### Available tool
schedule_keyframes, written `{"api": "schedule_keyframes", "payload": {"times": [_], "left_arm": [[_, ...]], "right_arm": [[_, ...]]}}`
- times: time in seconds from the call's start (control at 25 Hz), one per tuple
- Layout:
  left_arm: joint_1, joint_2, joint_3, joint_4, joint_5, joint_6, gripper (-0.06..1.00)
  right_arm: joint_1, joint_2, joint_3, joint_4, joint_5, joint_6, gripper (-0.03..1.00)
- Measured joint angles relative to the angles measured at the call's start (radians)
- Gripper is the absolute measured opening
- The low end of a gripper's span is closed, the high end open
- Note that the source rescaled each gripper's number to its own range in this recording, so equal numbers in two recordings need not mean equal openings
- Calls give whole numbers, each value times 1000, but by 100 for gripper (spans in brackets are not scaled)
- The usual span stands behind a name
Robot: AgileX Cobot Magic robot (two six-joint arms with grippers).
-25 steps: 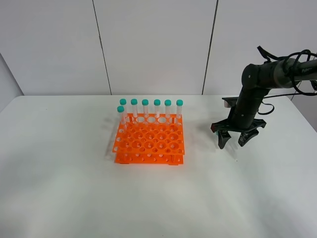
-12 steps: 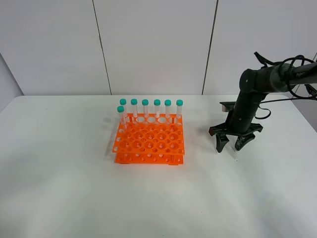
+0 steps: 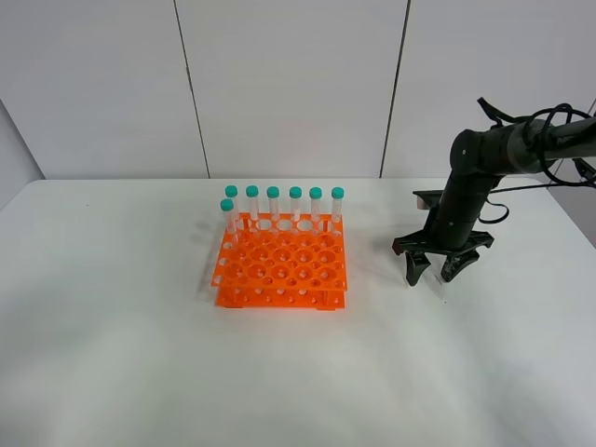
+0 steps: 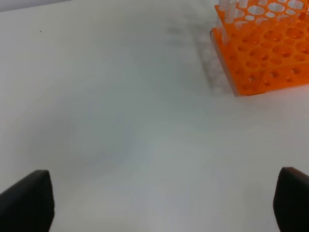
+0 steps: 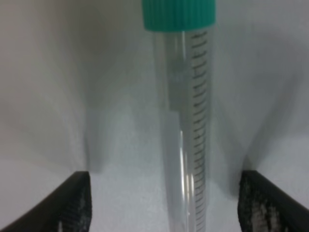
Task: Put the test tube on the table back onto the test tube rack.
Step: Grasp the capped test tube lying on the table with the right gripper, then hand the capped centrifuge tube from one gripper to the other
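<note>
The test tube [image 5: 186,121], clear with a teal cap, lies flat on the white table [image 3: 140,354]; the high view shows only its faint tip [image 3: 441,291]. My right gripper [image 3: 436,271] hangs low over it, pointing down and open. In the right wrist view its two black fingertips [image 5: 77,200] stand on either side of the tube with gaps, not touching it. The orange test tube rack [image 3: 279,270] stands left of this gripper, at mid-table. My left gripper [image 4: 159,198] is open over bare table, with the rack's corner [image 4: 265,48] far ahead of it.
Several teal-capped tubes [image 3: 284,200] stand upright along the rack's back row, plus one at its left end. The rack's front rows of holes are unfilled. A grey panelled wall runs behind the table. The left arm is outside the high view.
My right gripper has come down slightly and shifted a little left, settling around the lying tube. In the last half second it barely moved. The left gripper stays as it was.
</note>
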Motion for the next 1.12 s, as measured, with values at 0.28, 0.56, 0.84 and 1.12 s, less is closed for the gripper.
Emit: {"api": "schedule_keyframes", "payload": {"times": [0.28,0.56,0.84,1.12], "left_arm": [[0,0,0,0,0,0,100],[0,0,0,0,0,0,100],[0,0,0,0,0,0,100],[0,0,0,0,0,0,100]], "right_arm": [[0,0,0,0,20,0,72],[0,0,0,0,36,4,20],[0,0,0,0,36,5,1],[0,0,0,0,29,5,1]]}}
